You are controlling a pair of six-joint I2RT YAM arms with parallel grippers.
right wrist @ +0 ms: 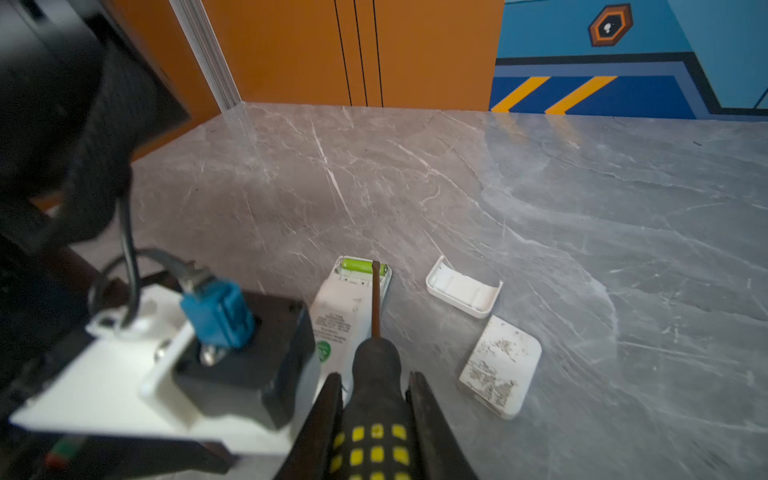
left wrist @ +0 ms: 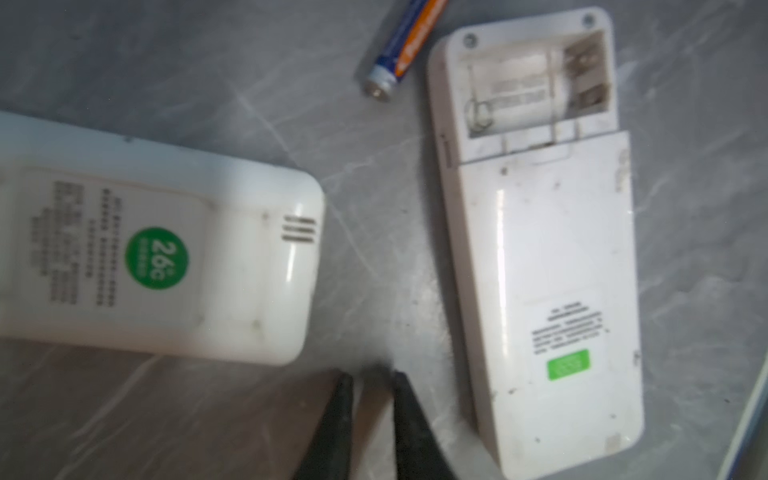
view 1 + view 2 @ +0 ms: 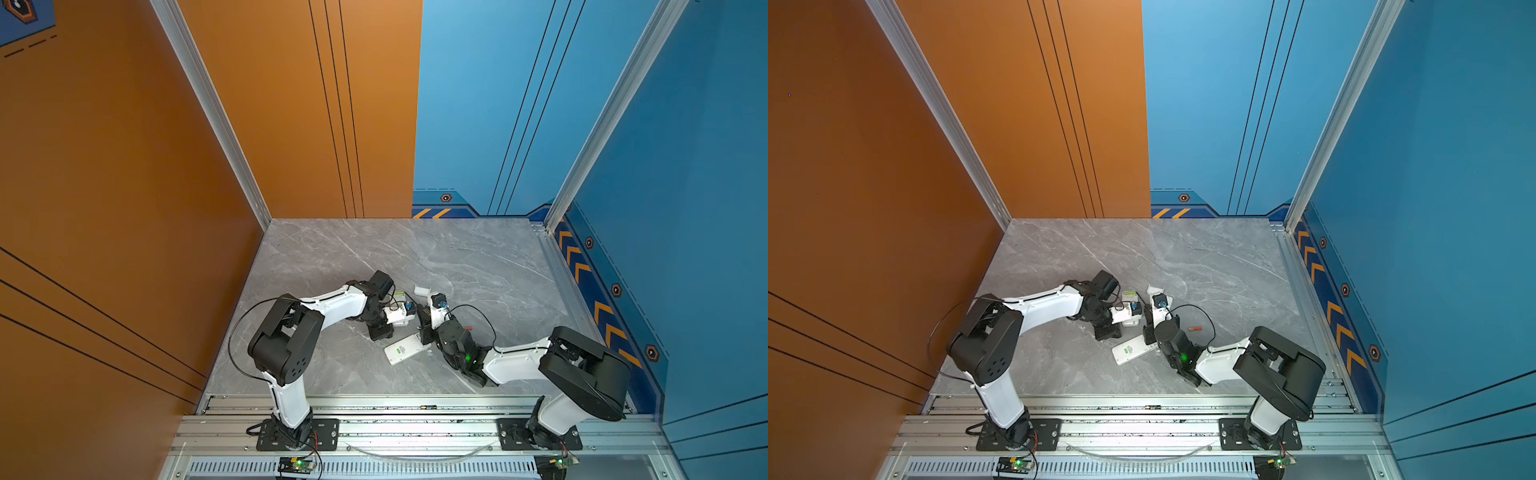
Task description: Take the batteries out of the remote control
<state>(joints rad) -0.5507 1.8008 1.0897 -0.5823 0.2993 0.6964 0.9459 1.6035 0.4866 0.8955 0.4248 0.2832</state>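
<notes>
A: Left gripper (image 2: 374, 386), state?
B: Jaws pressed nearly together, nothing between them. Tips hang over bare table (image 2: 187, 62), between the two remotes.
A: Right gripper (image 1: 374, 376)?
B: Clamped on the screwdriver (image 1: 376, 419) handle. Shaft runs along the far remote (image 1: 340, 316); tip overlaps the green battery (image 1: 357, 266). Contact: cannot tell.
A: Green battery, where exactly?
B: Seated in the far remote's open bay. In a top view the green battery (image 3: 1128, 294) sits between ten and eleven o'clock from the right gripper, one o'clock from the left gripper, near both.
A: Orange battery (image 3: 1195, 328)?
B: Loose on the table, about six o'clock from the right gripper, apart from it. Left wrist view puts it just off the open end of the near remote (image 2: 540, 270).
A: Anything else?
B: A curved cover (image 1: 463, 291) and a flat cover (image 1: 500, 365), side by side on the table, beside the far remote, clear of the screwdriver.
</notes>
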